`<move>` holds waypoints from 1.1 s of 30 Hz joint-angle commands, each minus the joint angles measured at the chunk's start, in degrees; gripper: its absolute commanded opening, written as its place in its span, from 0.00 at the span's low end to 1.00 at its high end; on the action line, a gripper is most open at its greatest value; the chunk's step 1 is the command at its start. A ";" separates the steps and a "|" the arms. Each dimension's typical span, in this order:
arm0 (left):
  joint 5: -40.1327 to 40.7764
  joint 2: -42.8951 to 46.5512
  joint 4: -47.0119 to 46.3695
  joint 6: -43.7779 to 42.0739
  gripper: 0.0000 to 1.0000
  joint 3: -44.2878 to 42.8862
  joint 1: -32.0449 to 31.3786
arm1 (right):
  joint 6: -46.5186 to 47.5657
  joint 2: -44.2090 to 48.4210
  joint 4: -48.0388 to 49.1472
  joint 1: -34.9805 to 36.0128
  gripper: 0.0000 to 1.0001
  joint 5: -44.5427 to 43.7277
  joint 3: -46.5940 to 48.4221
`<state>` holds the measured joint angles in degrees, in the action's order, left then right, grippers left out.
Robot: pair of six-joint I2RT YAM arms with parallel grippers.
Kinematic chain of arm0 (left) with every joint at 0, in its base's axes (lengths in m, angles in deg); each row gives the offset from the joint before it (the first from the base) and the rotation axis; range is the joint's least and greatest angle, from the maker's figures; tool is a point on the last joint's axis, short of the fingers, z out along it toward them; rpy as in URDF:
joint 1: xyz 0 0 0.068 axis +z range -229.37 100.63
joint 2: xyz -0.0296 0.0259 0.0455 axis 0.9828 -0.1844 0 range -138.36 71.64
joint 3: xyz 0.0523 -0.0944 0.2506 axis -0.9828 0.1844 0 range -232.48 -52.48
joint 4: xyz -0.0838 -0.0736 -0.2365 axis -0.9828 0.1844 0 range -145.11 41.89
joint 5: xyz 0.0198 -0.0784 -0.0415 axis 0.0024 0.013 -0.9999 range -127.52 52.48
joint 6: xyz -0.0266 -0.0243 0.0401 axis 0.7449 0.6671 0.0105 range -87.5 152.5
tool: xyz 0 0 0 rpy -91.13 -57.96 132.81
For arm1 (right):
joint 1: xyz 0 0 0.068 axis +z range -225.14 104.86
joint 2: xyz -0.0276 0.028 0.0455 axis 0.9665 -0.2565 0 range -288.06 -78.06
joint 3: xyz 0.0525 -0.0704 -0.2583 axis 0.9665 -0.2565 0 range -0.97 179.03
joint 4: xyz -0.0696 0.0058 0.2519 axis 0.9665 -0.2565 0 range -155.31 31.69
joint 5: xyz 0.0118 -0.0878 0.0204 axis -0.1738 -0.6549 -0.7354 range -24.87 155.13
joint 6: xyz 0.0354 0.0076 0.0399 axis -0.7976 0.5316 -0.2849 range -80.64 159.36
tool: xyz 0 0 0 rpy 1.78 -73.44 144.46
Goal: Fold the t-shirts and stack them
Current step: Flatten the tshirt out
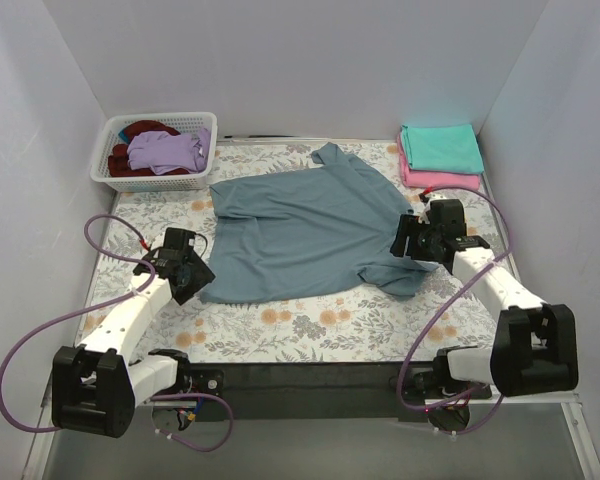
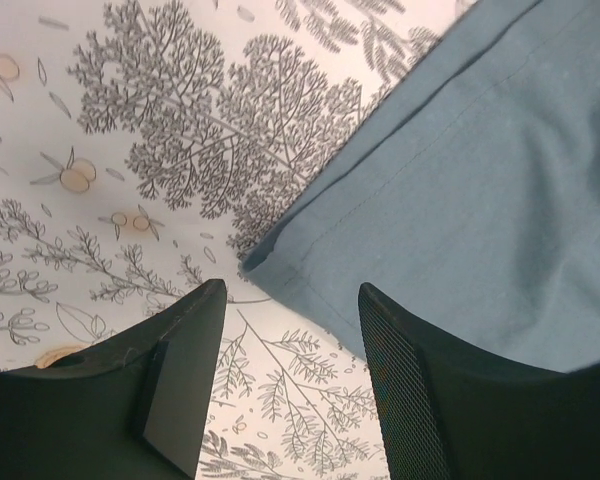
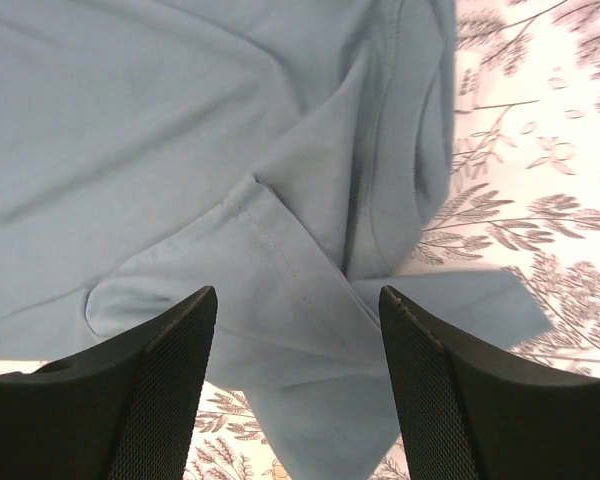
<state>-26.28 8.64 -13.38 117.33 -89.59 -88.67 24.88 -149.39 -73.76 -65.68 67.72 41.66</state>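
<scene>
A large slate blue-grey t-shirt point(image 1: 300, 225) lies spread on the floral table cover, its right sleeve bunched and folded over. My left gripper point(image 1: 192, 272) is open and empty just off the shirt's near-left hem corner point(image 2: 265, 262). My right gripper point(image 1: 408, 243) is open and empty above the rumpled sleeve point(image 3: 310, 300) at the shirt's right side. A folded teal shirt point(image 1: 440, 147) lies on a folded pink shirt point(image 1: 442, 181) at the back right. A lilac shirt point(image 1: 167, 150) and a dark red shirt point(image 1: 132, 172) lie in the basket.
A white lattice basket point(image 1: 110, 152) stands at the back left. White walls close in the table on three sides. The table's front edge point(image 1: 300, 365) runs just ahead of the arm bases.
</scene>
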 commanded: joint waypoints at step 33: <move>1.06 0.51 -12.20 -9.34 0.55 -0.52 -0.19 | -6.60 16.83 -15.58 3.45 0.01 28.61 -9.84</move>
<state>-24.94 8.25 -24.33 108.53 -89.59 -88.67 22.68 -135.32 -83.53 -65.84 93.97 34.17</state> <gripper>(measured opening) 0.546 0.028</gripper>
